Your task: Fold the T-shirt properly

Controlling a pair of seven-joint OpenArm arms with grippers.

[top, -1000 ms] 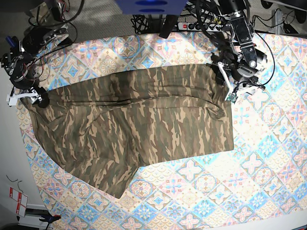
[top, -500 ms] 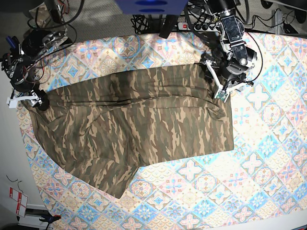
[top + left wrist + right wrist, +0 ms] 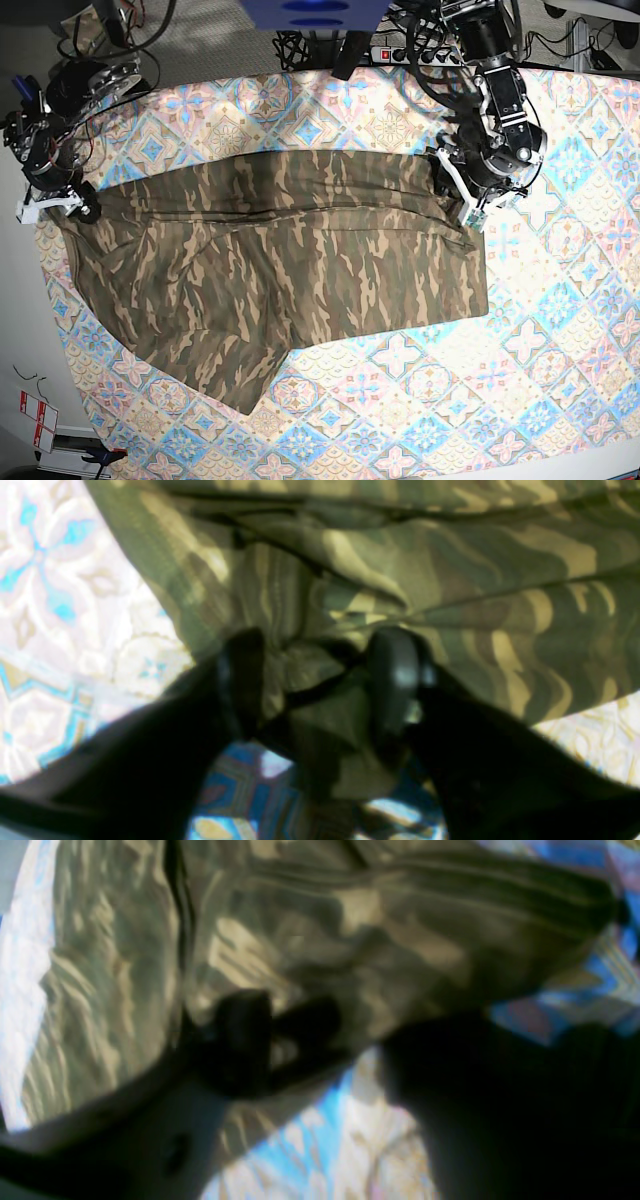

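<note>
While I watch from the base view, both arms sit at the shirt's far corners
shirt (image 3: pixel 290 260): camo tee spread flat on the tablecloth (image 3: pixel 560 330), long axis across the base view, one lobe hanging toward the near-left corner
left gripper (image 3: pixel 462 192): at the shirt's upper right edge in the base view; in my left wrist view (image 3: pixel 320 680) the two fingers (image 3: pixel 395 680) straddle a bunched fold of camo cloth, gap between them filled with fabric; I read it as closing on the shirt
right gripper (image 3: pixel 78 207): at the shirt's left corner, by the table edge; right wrist view (image 3: pixel 300 1040) is blurred, one dark finger (image 3: pixel 245 1040) presses into the cloth, the other is a dark mass below it; I cannot tell if it has clamped
cloth under left: puckered, creases radiating from the fold
tablecloth: pastel blue-pink tiles, visible all round the shirt
rest: cables and a power strip (image 3: pixel 410 52) at the left edge
</note>
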